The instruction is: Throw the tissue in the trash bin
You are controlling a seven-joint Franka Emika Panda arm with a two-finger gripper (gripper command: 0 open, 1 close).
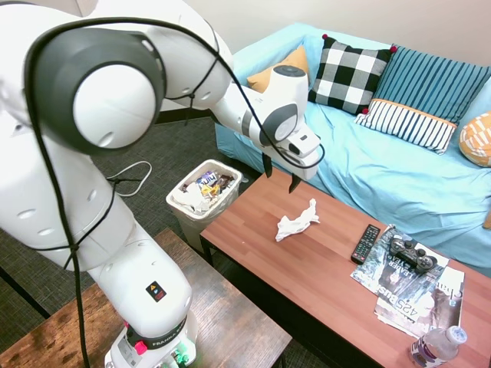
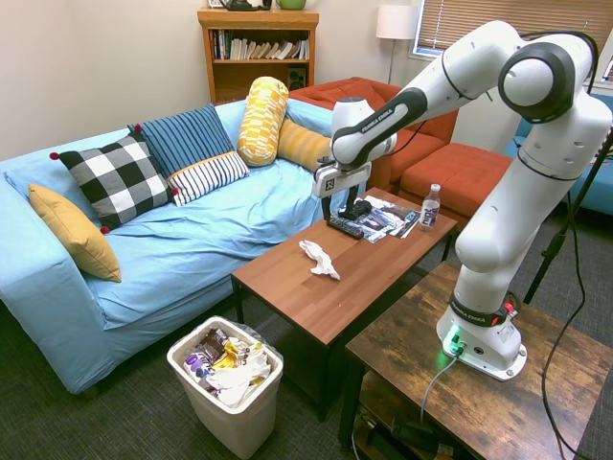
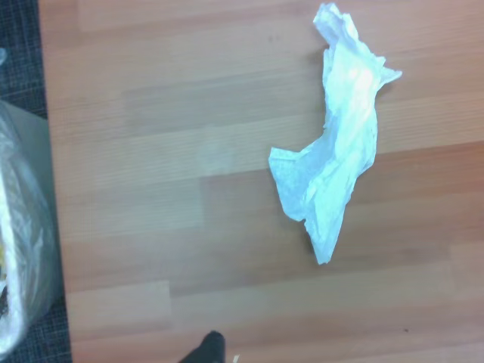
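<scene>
**Inspector:** None of the task is done, by my reading. The crumpled white paper tissue (image 1: 297,220) lies untouched on the reddish-brown wooden coffee table (image 1: 322,268), centre of the first exterior frame. The two-finger gripper (image 1: 279,175) hangs above the table, just up and left of the tissue, its dark fingers spread apart and holding nothing.

**Clerk:** And the bin?

**Inspector:** The small rectangular light-grey trash bin (image 1: 202,196) with white bag liner stands on the floor at the table's left end, part-filled with wrappers. What remains: descend, pinch, carry, release.

**Clerk:** Surface and room?

**Inspector:** Smooth laminate planks. At lower right sit a black remote (image 1: 365,244), a game controller (image 1: 411,254) on magazines (image 1: 414,295), and a plastic bottle (image 1: 437,346). Beyond, a blue-covered sofa (image 1: 383,169) with cushions; dark carpet (image 2: 115,412) below. In the wrist view the bin is probably the blurred pale shape at the left edge.
</scene>
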